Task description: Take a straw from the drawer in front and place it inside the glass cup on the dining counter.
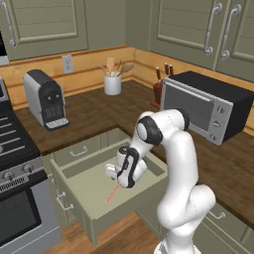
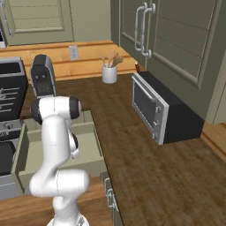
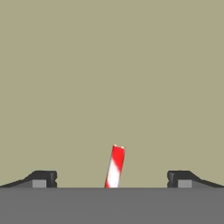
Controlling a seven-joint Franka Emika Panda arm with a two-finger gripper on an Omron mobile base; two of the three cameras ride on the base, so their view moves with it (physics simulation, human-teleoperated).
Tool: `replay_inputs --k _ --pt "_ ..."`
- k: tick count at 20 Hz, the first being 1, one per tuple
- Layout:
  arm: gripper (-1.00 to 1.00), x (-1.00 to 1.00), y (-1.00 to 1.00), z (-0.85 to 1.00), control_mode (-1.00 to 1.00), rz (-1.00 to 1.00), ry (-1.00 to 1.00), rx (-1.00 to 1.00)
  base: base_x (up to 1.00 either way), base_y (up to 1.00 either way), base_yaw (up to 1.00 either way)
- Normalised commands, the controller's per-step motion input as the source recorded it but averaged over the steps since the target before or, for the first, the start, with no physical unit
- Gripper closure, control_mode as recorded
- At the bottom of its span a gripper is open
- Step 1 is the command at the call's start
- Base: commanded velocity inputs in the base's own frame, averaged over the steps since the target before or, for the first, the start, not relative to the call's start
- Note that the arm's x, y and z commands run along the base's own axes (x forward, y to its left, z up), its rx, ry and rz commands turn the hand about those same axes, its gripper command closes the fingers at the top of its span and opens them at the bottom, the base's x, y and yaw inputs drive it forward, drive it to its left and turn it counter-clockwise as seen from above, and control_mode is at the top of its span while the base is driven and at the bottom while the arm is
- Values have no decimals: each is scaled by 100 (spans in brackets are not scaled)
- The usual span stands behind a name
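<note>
Gripper (image 3: 112, 179) is hanging spread wide over the open drawer (image 1: 94, 211), with the straw (image 3: 115, 167) lying between its fingers, not yet pinched. Lifting and dropping it in the cup are left.

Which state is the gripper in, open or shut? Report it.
Open. In the hand view the gripper has its fingertips spread wide, the straw lying untouched between them.
</note>
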Motion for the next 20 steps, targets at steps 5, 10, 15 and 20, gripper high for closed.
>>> replay_inputs --k 5,10,15,20 --pt "-100 0 8 -19 -100 -1 0 0 0 0 0" --pt "100 0 5 -27 -100 -1 0 0 0 0 0" --pt "100 0 0 -5 -100 -3 0 0 0 0 0" --pt "100 0 0 0 -100 -3 0 0 0 0 0"
